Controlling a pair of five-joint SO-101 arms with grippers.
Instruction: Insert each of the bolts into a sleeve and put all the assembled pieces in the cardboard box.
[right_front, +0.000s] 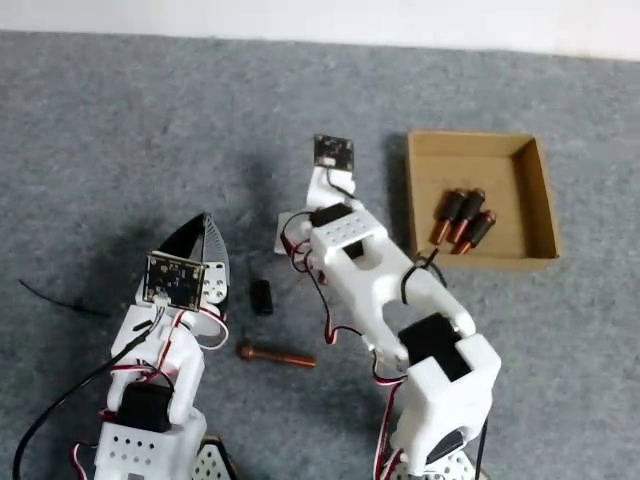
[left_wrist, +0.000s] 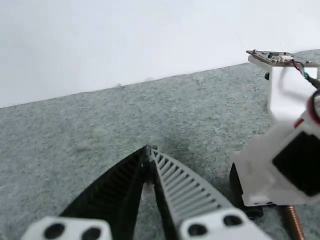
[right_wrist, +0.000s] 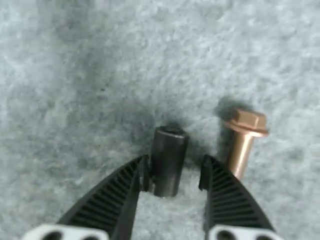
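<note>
A black sleeve (right_wrist: 169, 155) lies on the grey carpet between the fingers of my right gripper (right_wrist: 175, 162), which is open around it; one fingertip is at its side, the other stands clear. Just beside it lies a copper bolt (right_wrist: 242, 140), its hex head pointing away from the gripper. From above, the sleeve (right_front: 261, 296) and the bolt (right_front: 275, 354) lie under the right arm. My left gripper (right_front: 207, 222) is shut and holds nothing, left of the sleeve, its tips (left_wrist: 148, 149) over bare carpet. The cardboard box (right_front: 500, 170) holds three assembled pieces (right_front: 460, 220).
The box stands at the back right, beyond the right arm (right_front: 370, 270). A thin black strip (right_front: 50, 300) lies at the far left. A white wall (left_wrist: 125, 40) borders the carpet at the back. The right arm's white body (left_wrist: 280, 165) is close to my left gripper.
</note>
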